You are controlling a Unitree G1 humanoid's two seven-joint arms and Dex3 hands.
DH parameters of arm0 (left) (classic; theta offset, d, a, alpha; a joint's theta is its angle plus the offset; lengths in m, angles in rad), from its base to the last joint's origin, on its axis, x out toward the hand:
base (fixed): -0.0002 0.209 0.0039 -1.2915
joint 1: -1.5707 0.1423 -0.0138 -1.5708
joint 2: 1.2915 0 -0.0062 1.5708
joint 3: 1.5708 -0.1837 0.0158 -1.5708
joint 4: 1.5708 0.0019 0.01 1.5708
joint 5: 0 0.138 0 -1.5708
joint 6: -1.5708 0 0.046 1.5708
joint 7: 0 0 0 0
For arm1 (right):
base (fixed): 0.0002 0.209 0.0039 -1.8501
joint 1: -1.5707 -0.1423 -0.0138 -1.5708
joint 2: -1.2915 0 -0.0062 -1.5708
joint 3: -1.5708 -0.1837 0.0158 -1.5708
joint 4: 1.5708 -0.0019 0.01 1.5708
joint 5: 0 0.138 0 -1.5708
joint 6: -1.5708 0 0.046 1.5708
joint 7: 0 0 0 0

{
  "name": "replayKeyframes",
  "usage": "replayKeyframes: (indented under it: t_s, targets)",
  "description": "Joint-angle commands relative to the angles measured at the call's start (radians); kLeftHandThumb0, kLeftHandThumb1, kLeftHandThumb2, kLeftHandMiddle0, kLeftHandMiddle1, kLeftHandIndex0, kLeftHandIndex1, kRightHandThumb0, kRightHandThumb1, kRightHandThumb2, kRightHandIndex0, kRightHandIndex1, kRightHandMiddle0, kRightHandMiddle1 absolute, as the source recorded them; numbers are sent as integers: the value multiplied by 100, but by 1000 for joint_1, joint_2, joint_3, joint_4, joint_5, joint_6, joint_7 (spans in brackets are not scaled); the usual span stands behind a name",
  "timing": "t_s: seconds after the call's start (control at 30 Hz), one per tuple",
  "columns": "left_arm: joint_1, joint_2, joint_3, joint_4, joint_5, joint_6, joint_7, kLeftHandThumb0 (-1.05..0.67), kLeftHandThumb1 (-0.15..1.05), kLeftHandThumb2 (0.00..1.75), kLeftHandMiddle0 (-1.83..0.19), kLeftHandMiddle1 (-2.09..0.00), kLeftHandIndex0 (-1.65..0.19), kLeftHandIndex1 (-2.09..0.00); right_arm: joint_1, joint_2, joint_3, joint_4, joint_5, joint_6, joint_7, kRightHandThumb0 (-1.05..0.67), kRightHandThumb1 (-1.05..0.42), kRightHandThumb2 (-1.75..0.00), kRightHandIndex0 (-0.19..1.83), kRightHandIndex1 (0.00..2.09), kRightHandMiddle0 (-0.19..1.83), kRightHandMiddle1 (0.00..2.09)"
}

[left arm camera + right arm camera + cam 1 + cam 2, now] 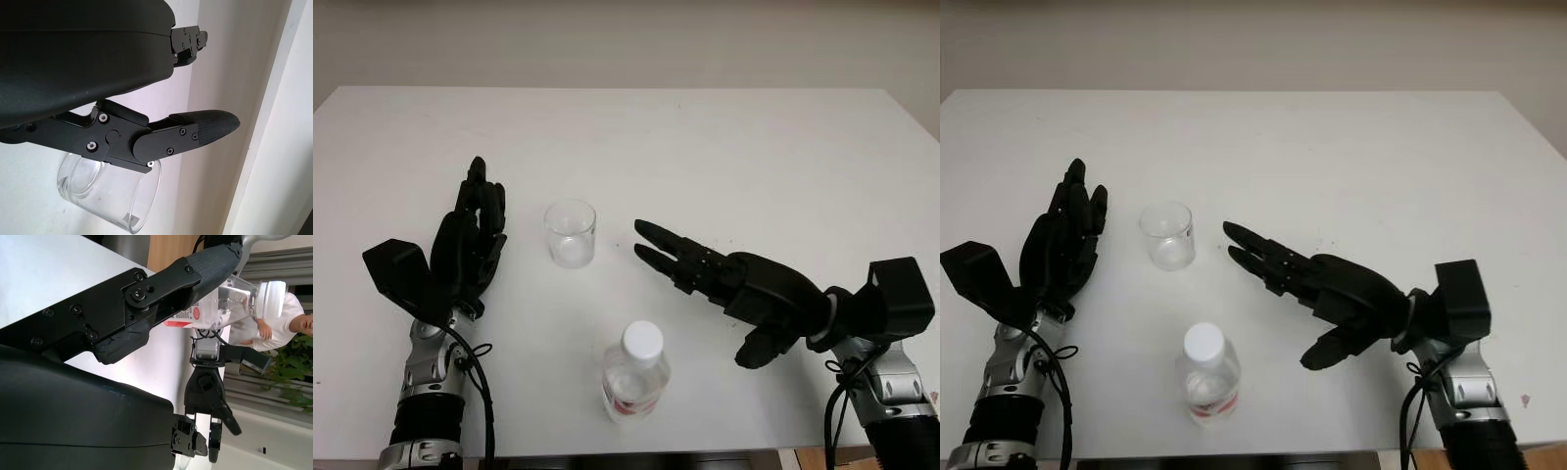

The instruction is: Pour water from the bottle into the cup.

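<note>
Bottle (634, 382) upright, cap up; cup (570, 233) upright, mouth up.

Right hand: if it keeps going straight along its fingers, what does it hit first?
Probably the glass cup. The open right hand points across the white table toward the cup's side, with bare table between. The capped bottle stands nearer the robot, off that line. Hand height above the table is unclear, so it may pass over.

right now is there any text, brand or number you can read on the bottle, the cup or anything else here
Nothing can be read.
Water bottle: a red and white label band around its body, print too small and blurred to read; the right wrist view shows a round red mark on it, also unreadable.
Glass cup: plain clear glass, with a small unreadable dark mark near the rim.
White cap: blank.
</note>
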Motion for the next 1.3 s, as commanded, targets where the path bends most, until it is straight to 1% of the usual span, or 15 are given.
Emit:
replayKeyframes:
  t_s: [0.0, 0.1, 0.27, 0.47, 0.67, 1.0, 1.13, 1.27]
  targets:
    - [-29, 2, 0, 6, 0, -11, -4, -67, 105, 59, 10, -5, 12, -6, -24, 8, 6, 9, 2, -13, 11, -105, -94, -6, -19, 0, -19, 0]
    - [-37, 1, 0, 14, 1, -13, -2, -67, 105, 59, 10, -5, 12, -6, -45, 19, 14, 31, 14, -13, 36, -104, -94, -6, -19, 0, -19, 0]
    - [-51, 3, 0, 28, 4, -19, -1, -68, 105, 59, 10, -6, 12, -6, -74, 36, 26, 62, 12, -52, 77, -105, -97, -6, -19, 0, -19, 0]
    - [-61, 6, 1, 36, 9, -22, 5, -67, 105, 59, 9, -6, 10, -6, -107, 36, 43, 107, 4, -67, 136, -105, -97, -6, -19, 0, -19, 0]
    - [-77, 3, 3, 57, 9, -31, 6, -67, 105, 60, 9, -5, 11, -6, -125, 29, 48, 133, -2, -46, 153, -105, -94, -4, -19, 0, -19, 0]
    - [-68, -2, 5, 43, 3, -33, 12, -67, 105, 60, 8, -6, 9, -7, -136, 30, 68, 150, -15, -20, 167, -105, -92, -5, -19, 0, -19, 0]
    - [-74, -2, 7, 48, 0, -33, 12, -67, 105, 59, 9, -5, 10, -6, -161, 43, 78, 181, -17, -12, 177, -104, -92, -5, -19, 0, -19, 0]
    - [-93, 0, 7, 71, 6, -37, 16, -68, 105, 58, 8, -6, 9, -6, -196, 61, 78, 230, -7, -2, 203, -99, -88, -4, -19, 0, -19, 0]
